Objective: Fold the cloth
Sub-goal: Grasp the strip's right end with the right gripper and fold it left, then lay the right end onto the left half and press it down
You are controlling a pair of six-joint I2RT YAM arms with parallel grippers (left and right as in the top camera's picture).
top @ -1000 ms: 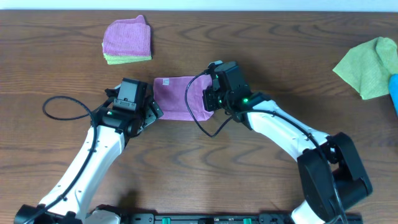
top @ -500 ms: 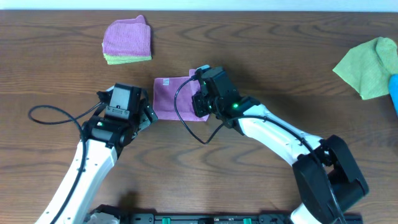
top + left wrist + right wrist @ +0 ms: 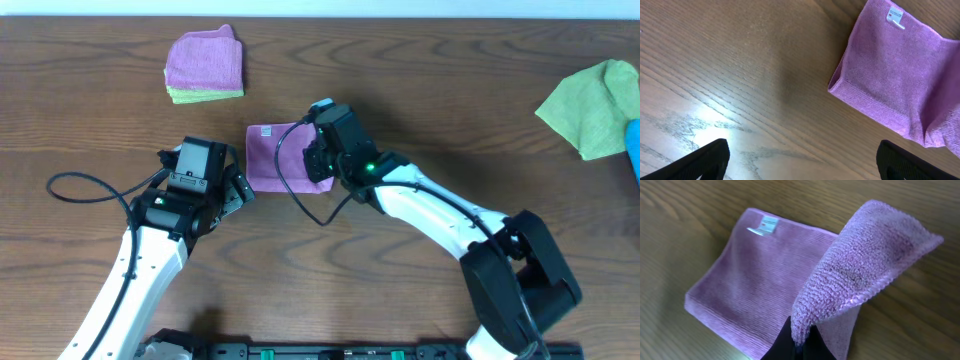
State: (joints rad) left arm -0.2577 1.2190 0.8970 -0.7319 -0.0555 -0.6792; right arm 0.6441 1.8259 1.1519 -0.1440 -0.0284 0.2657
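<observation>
Right gripper (image 3: 799, 349) pinched raised edge of purple terry cloth (image 3: 270, 160) | flat half lay toward 9 o'clock overhead | left gripper (image 3: 240, 190) spread, empty.

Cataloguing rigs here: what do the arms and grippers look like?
The left arm and right arm match: white rounded links, black joint housings, black fingers. A thin black cable loops beside each wrist, and a small green light glows on each.
</observation>
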